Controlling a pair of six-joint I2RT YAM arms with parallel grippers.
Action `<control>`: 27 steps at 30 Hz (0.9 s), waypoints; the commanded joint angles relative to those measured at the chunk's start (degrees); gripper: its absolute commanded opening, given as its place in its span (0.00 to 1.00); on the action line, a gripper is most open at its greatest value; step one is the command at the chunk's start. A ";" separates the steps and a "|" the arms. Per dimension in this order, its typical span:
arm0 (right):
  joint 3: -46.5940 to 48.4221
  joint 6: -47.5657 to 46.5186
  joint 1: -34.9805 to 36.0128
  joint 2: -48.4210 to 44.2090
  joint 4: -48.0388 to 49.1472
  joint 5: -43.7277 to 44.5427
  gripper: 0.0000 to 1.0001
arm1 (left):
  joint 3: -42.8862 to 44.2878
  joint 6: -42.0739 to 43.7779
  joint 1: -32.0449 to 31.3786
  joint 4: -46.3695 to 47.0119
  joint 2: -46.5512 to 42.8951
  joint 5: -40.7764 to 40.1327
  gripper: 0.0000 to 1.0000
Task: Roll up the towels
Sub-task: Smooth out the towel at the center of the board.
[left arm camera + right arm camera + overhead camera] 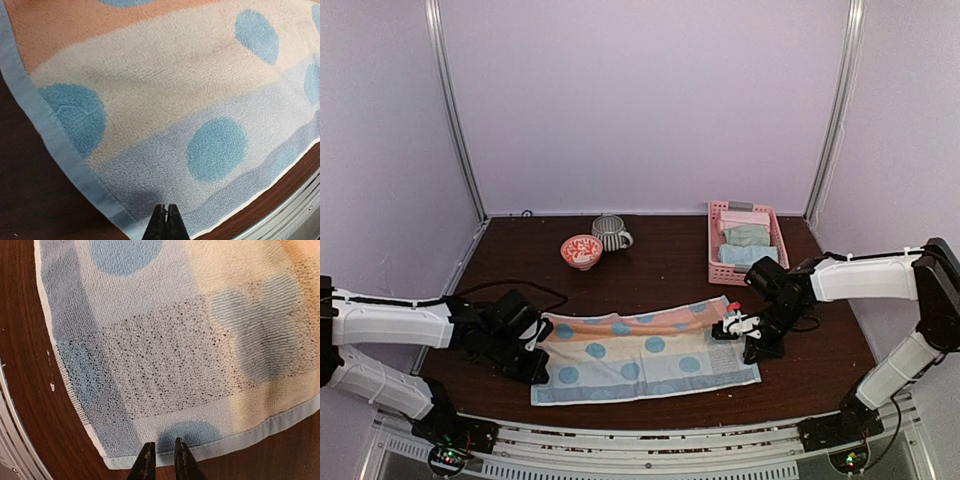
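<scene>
Towel [640,355] flat | left fingers [160,225] closed at hem, right fingers [146,462] narrowly apart | basket [728,272], cup [610,232], bowl [581,251] behind (cup and bowl close together)

1. I'm working in a lab test cell, not a home: plain lilac panels [650,100] box the bench in, framed by bare metal posts [455,110].
2. The arm bases [455,432] sit on an aluminium rail [650,447] along the dark table [660,265].
3. The household things are a mug [611,232], a bowl [581,250], a pink basket [730,273] and a spotted towel [640,350].

Pale lilac walls [640,100], dark wooden table [660,280].
</scene>
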 commanded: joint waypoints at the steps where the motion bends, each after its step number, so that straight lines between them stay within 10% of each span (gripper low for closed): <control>1: -1.95 -1.05 1.46 0.84 0.80 3.45 0.12 | -0.87 -2.50 -2.90 2.65 2.91 0.30 0.00; 19: -6.57 -8.66 7.78 -7.80 -13.04 5.69 0.07 | 0.25 -9.36 -12.48 -13.02 -2.24 -1.00 0.00; 27: 7.15 -7.61 4.18 -6.88 -16.66 -0.76 0.11 | 14.44 -3.24 -10.79 -13.81 -3.87 -11.85 0.08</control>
